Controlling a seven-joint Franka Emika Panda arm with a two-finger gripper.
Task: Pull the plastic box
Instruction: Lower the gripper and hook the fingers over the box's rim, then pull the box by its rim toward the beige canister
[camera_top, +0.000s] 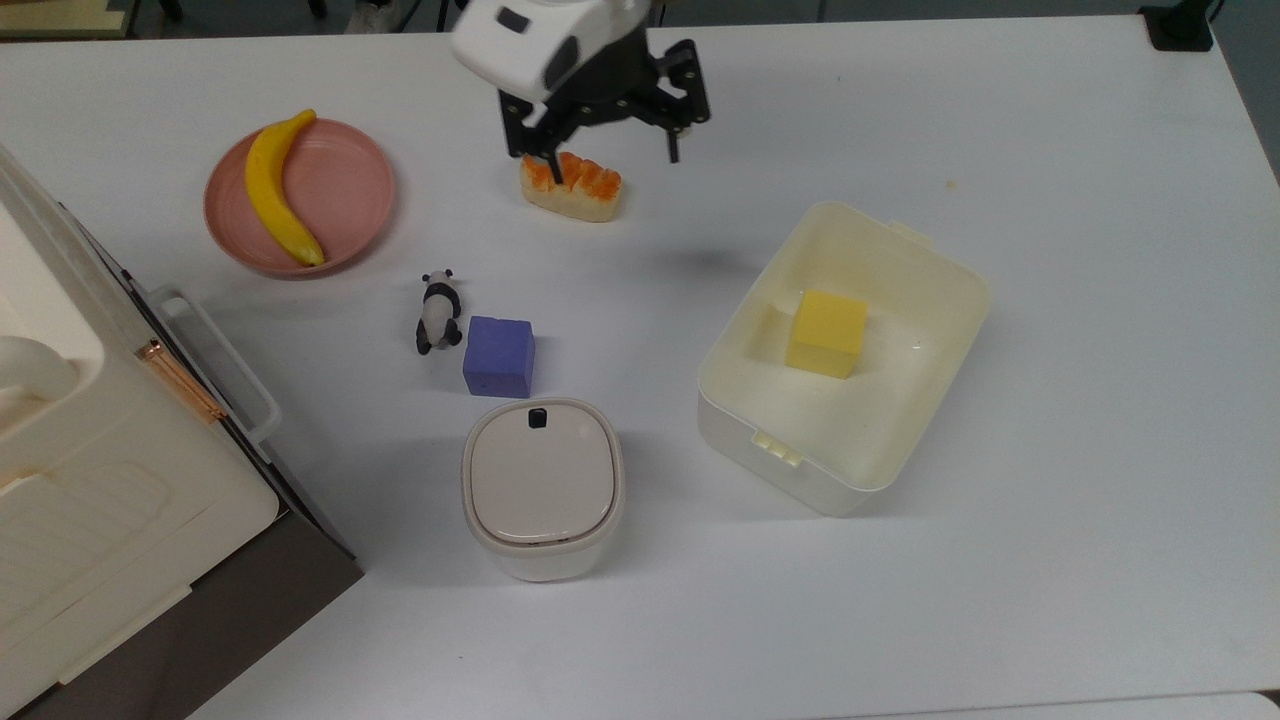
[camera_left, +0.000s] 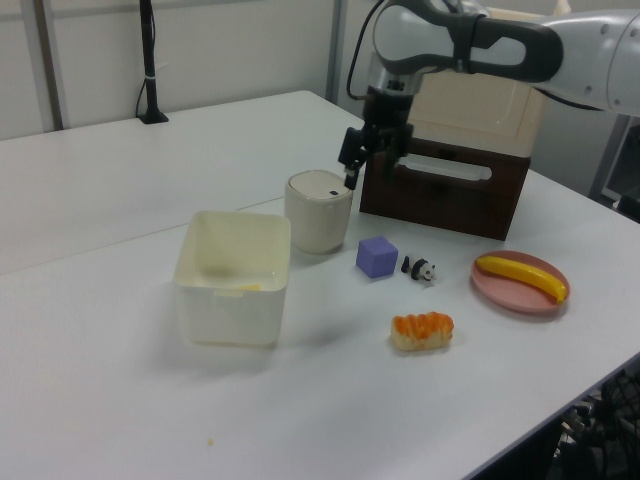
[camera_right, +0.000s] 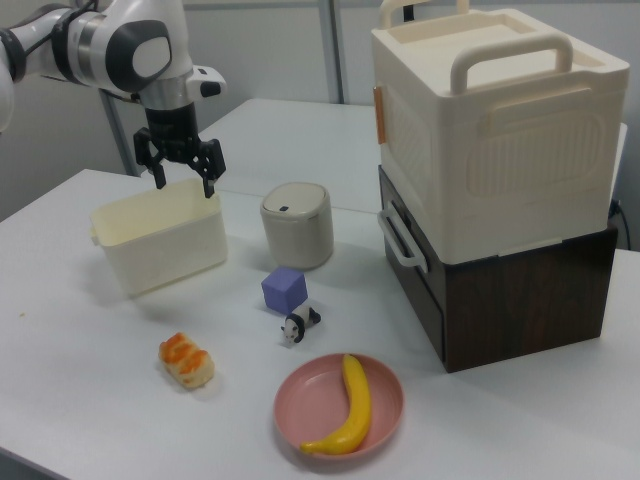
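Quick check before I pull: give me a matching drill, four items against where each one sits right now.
Things:
1. banana
2. yellow block
3. toy panda
4. gripper

Places:
A. inside the plastic box
B. beside the purple cube
C. on the pink plate
D. in the air above the table, jaws open

Pairs: 1-C, 2-A, 3-B, 4-D
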